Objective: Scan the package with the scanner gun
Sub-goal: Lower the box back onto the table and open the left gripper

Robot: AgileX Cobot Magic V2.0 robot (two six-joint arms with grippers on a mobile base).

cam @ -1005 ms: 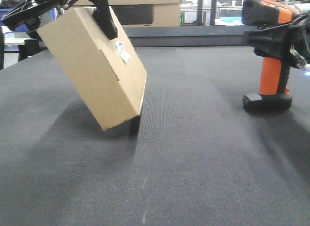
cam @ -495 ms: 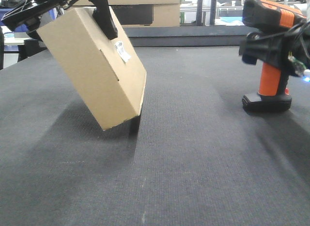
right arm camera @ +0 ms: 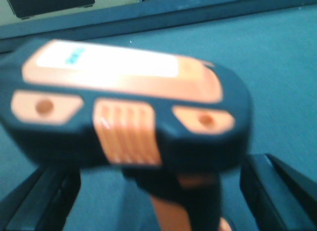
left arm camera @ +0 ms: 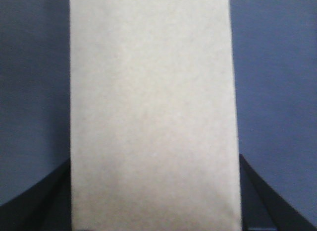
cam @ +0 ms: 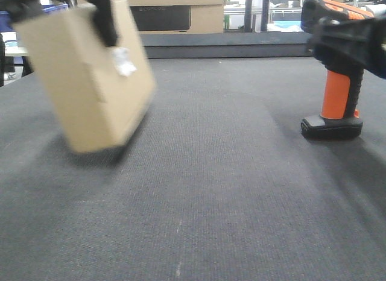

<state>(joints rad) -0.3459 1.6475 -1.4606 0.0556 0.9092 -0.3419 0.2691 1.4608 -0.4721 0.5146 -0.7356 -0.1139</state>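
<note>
- Hanging tilted below the left gripper (cam: 90, 3), the cardboard package (cam: 84, 82) has its upper edge clamped between the dark fingers (cam: 104, 20) and its lower corner close over the dark mat (cam: 229, 190); the blur hides whether that corner touches.
- Seen from the left wrist, the package (left arm camera: 151, 112) fills the space between both black fingers (left arm camera: 44, 201), which press against its two sides, so the gripper is closed onto it.
- A small white label (cam: 123, 63) sits on the package's facing side just below one finger; its print is too blurred to read.
- Standing upright on its black base well to the right of the package, the orange-and-black scanner gun (cam: 338, 82) has its head level with the right gripper (cam: 356, 43).
- From the right wrist, the scanner gun (right arm camera: 129, 107) lies between the black fingers (right arm camera: 39, 201); they are opening to let it go.
- A pale panel on the scanner's top bears a blue mark, unreadable.
</note>
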